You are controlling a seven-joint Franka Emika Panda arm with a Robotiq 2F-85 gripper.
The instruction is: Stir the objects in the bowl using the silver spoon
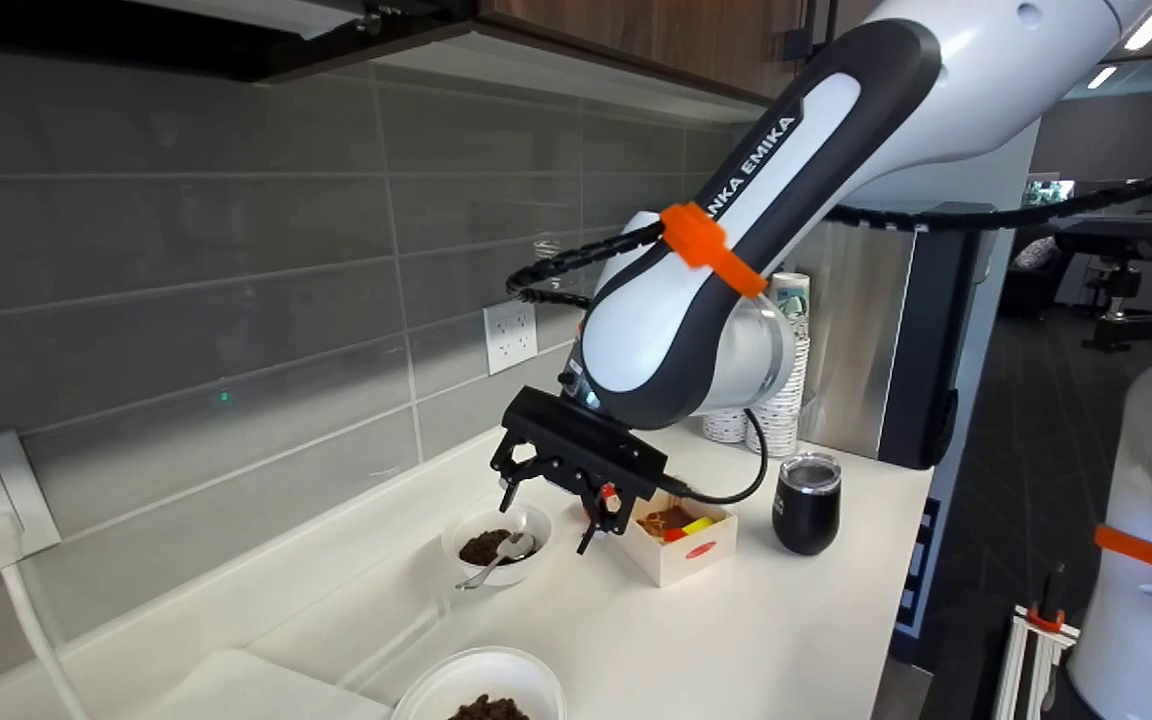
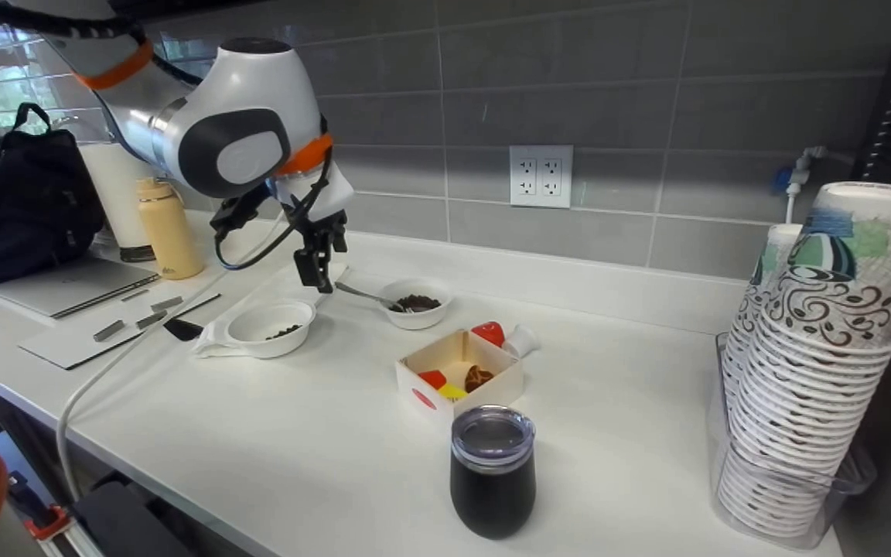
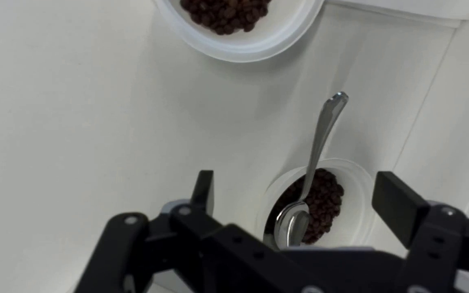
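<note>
Box (image 1: 684, 562) between tumbler (image 1: 806, 512) and bowl (image 2: 419, 319)

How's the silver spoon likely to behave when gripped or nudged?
The silver spoon looks metallic, so probably stiff. Its shiny, slim handle may slip or twist when pinched. Since that handle sticks out past the bowl, a sideways push could pivot it.

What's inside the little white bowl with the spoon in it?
Dark brown bits lie in the bowl, and the silver spoon leans in over some, handle sticking out. I can't see what its head covers.
</note>
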